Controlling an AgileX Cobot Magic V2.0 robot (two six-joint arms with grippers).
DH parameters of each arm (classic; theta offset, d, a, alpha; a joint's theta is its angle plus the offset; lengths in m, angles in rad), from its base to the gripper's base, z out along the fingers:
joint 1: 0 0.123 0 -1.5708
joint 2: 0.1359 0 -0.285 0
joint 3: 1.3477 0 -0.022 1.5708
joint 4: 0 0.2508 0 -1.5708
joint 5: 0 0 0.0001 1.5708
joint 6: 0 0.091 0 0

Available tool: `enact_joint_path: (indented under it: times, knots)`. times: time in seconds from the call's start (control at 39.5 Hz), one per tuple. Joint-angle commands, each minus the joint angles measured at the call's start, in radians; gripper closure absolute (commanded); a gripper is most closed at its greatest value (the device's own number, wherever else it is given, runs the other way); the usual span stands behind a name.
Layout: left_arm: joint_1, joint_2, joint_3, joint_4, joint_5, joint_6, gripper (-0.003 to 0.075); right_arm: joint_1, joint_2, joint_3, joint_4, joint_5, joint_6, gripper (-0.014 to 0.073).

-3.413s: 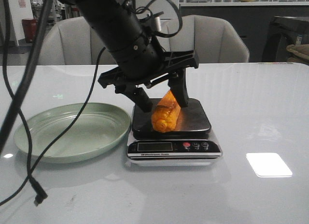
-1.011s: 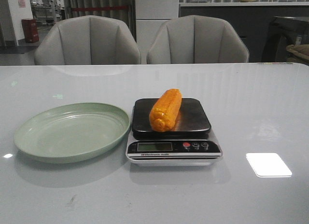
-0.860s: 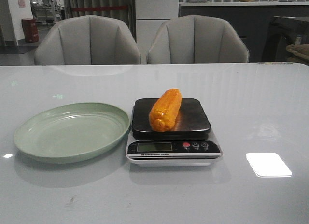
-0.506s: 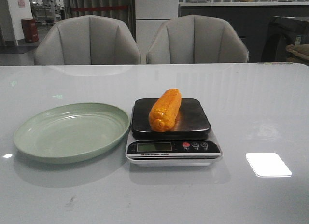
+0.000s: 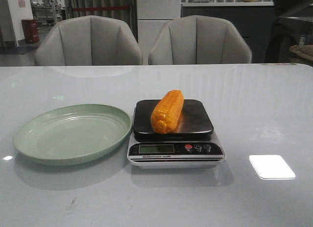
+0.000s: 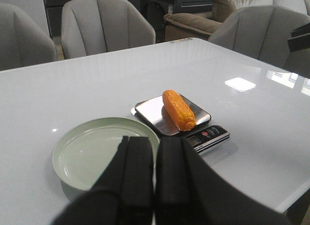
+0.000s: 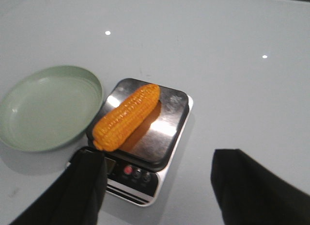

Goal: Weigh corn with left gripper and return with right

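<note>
- The corn [image 5: 167, 111] lies flat on the scale [image 5: 175, 134], on its dark platform, long axis running front to back and leaning slightly right at the far end.
- A few seconds ago the left arm stood over it, fingers either side; now only part of an arm shows in the top right corner of the front view.
- The left gripper [image 6: 155, 174] hangs well back, fingers pressed together, empty.
- The right gripper [image 7: 160, 184] hovers high up, off to the right of the scale, fingers spread wide, holding nothing.
- The green plate [image 5: 29, 141] sits just left of the scale (bare), on the white table [image 5: 254, 100]; two grey chairs [image 5: 198, 41] behind.
</note>
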Motion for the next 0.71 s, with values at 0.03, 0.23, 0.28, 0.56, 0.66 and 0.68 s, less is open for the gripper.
enact_joint_path:
  times: [0.03,0.23,0.28,0.56,0.66,0.68]
  knots:
    - [-0.006,0.013,-0.023,0.003,-0.074,-0.001,0.0607,0.003,0.045,-0.040,0.138,-0.156,0.003,0.0036]
    - [-0.006,0.013,-0.023,0.003,-0.074,-0.001,0.0607,0.038,0.218,-0.178,0.124,0.046,-0.004,0.0039]
    - [-0.006,0.013,-0.023,0.003,-0.074,-0.001,0.0607,0.059,0.276,-0.241,0.124,0.105,-0.004,0.0039]
    - [-0.006,0.013,-0.023,0.003,-0.074,-0.001,0.0607,0.116,0.596,-0.580,0.117,0.394,0.106,0.0039]
    - [-0.006,0.013,-0.023,0.003,-0.074,-0.001,0.0607,0.116,0.691,-0.711,0.074,0.485,0.207,0.0039]
    - [-0.006,0.013,-0.023,0.003,-0.074,-0.001,0.0607,0.116,0.710,-0.736,0.054,0.501,0.241,0.0039]
